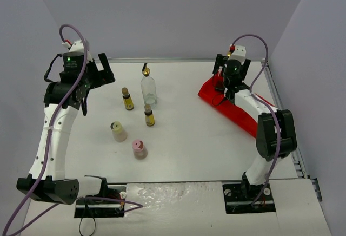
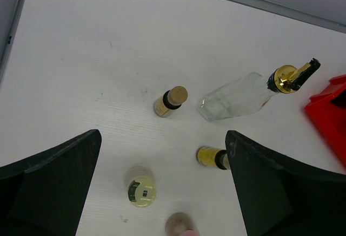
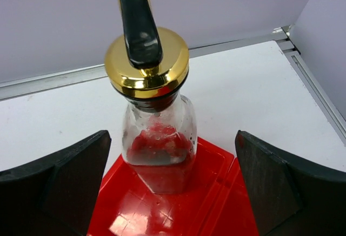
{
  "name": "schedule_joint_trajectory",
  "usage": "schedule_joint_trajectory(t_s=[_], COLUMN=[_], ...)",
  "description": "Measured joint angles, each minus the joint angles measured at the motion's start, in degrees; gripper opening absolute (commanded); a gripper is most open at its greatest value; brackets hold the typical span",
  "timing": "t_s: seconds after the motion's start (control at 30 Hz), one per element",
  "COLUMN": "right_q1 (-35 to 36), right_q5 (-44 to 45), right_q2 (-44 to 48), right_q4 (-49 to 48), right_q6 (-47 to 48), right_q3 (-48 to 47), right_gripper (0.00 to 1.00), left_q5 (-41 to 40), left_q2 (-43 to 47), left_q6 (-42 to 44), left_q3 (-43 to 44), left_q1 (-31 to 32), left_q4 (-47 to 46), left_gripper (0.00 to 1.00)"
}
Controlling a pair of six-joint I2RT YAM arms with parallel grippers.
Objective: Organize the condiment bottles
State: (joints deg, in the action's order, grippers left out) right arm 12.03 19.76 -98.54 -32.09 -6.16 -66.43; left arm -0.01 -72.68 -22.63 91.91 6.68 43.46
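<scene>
In the right wrist view a tall clear glass bottle with a gold pour spout stands upright in a compartment of the red tray. My right gripper is open around it, both fingers apart from the glass. On the table stand another tall clear bottle, two yellow-labelled tan-capped bottles, a squat cream bottle and a squat pink bottle. My left gripper hovers open at the back left, above these bottles, holding nothing.
The red tray lies at an angle on the right side of the table. A metal rail runs along the back edge, and another rail down the right edge. Grey walls enclose the table.
</scene>
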Motion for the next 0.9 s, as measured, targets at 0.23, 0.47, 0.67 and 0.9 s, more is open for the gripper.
schedule_joint_trajectory(t_s=[0.23,0.47,0.67,0.9], right_q1=[2.0,7.2,12.8,14.7], right_q5=[-0.7,-12.2,-24.8,-35.4], right_q2=[8.4,16.8,8.6,-3.1], right_q4=[10.6,16.0,13.9,10.7], right_q6=[-3.5,-6.4,-6.3,-6.1], right_q3=[-0.4,-0.8,-8.5,-12.6], right_gripper=[0.97,0.99,0.99,0.99], left_q5=[0.0,0.0,-0.5,-1.5], left_q2=[2.1,3.2,4.2,6.1], left_q6=[-0.1,-0.2,-0.4,-0.5], left_q3=[-2.2,-4.0,-4.3,-4.3], left_q1=[0.0,0.0,0.0,0.0], left_q4=[0.2,0.2,0.5,1.3], left_gripper=[0.97,0.97,0.97,0.97])
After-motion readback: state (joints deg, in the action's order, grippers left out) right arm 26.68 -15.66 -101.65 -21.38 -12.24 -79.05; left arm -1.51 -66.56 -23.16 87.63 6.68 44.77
